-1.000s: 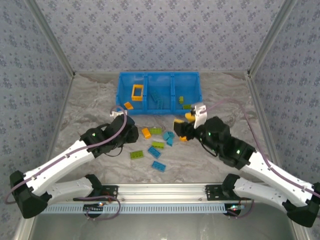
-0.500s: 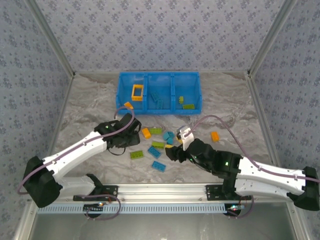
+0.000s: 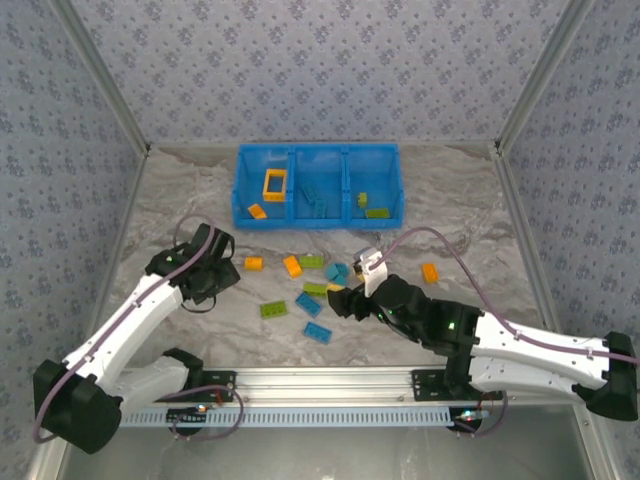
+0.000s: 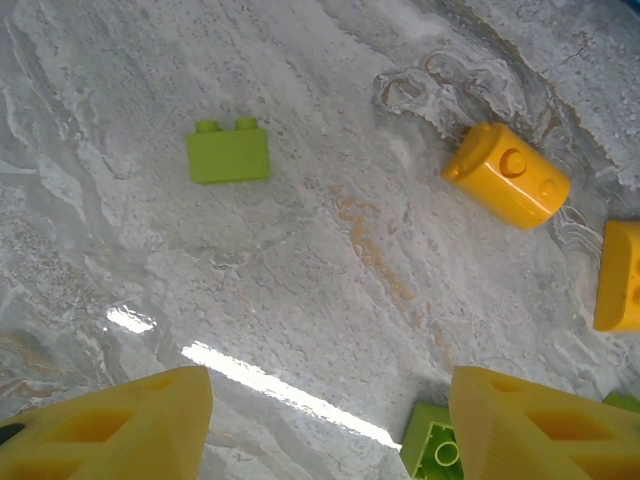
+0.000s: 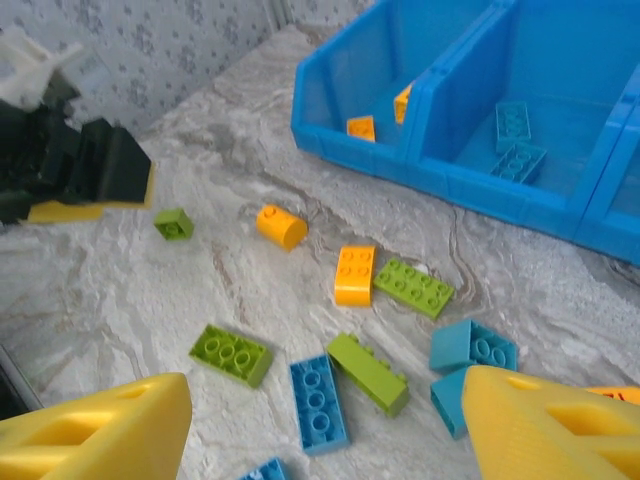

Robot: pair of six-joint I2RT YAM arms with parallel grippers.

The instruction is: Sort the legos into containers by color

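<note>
Loose legos lie mid-table: orange (image 3: pixel 292 265), green (image 3: pixel 273 309) and blue (image 3: pixel 318 333) bricks. The blue bin (image 3: pixel 240 190) at the back has three containers holding an orange frame (image 3: pixel 274 184), blue bricks (image 3: pixel 315 198) and green bricks (image 3: pixel 377 212). My left gripper (image 3: pixel 215 275) is open low over bare table (image 4: pixel 330 430), with a green brick (image 4: pixel 435 450) beside its right finger. A rounded orange brick (image 4: pixel 507 187) and a small green brick (image 4: pixel 228 154) lie ahead. My right gripper (image 3: pixel 340 300) hangs open above the pile (image 5: pixel 320 430), over a blue brick (image 5: pixel 318 402) and a green one (image 5: pixel 367 372).
One orange brick (image 3: pixel 430 272) lies apart on the right of the table. Patterned walls enclose the table on three sides. Seen from the right wrist, the bin's front wall (image 5: pixel 440 175) rises beyond the pile and the left arm's black gripper (image 5: pixel 75 170) sits at the left.
My left arm has drawn back to the left and its jaws have widened; an orange brick now shows where it was. My right arm came down from the bin to the pile, jaws wider.
</note>
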